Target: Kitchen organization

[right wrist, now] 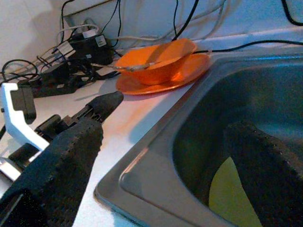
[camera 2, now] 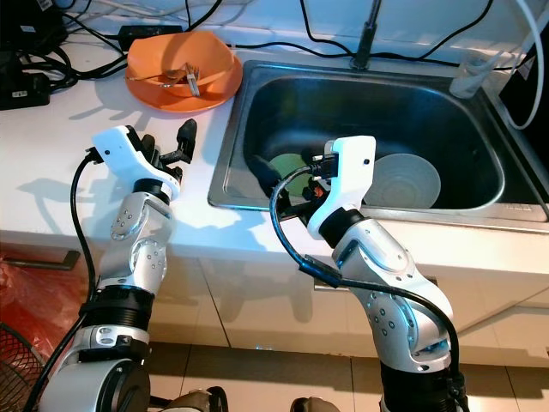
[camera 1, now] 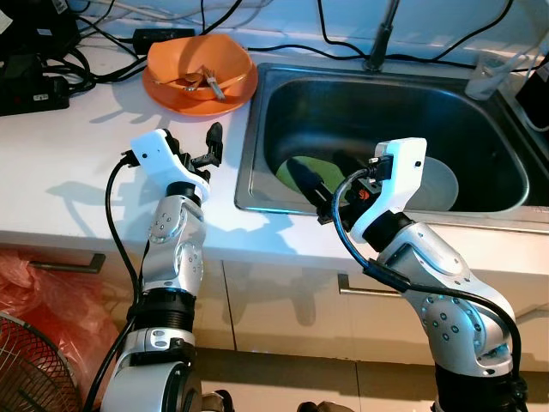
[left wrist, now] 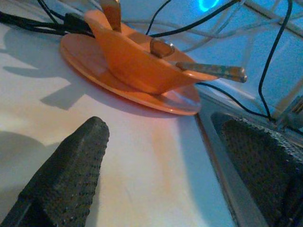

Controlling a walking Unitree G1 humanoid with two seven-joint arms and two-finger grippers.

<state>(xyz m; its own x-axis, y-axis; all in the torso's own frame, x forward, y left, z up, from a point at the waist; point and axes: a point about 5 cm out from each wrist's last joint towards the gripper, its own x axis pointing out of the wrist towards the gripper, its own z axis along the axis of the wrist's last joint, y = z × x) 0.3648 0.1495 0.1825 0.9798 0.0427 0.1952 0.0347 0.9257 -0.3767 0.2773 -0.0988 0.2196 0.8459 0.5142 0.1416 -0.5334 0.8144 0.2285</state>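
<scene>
An orange bowl (camera 1: 202, 62) holding utensils (camera 1: 206, 81) sits on an orange plate (camera 1: 161, 90) on the white counter, behind and left of the steel sink (camera 1: 249, 163). In the sink lie a green plate (camera 1: 292, 176) and a pale round dish (camera 1: 439, 184). My left gripper (camera 1: 196, 144) is open just above the counter by the sink's left rim, pointing at the bowl (left wrist: 137, 64), nothing between its fingers (left wrist: 71, 175). My right gripper (camera 1: 330, 176) is open over the sink's front left part, above the green plate (right wrist: 227, 194), with nothing held.
The faucet (camera 1: 382, 34) stands behind the sink. Black cables and a power strip (camera 1: 34, 81) crowd the counter's back left. A clear cup (camera 1: 489, 73) stands at the back right. Below are cabinet fronts, a red bag (camera 1: 26, 287) and a wire basket (camera 1: 34, 369).
</scene>
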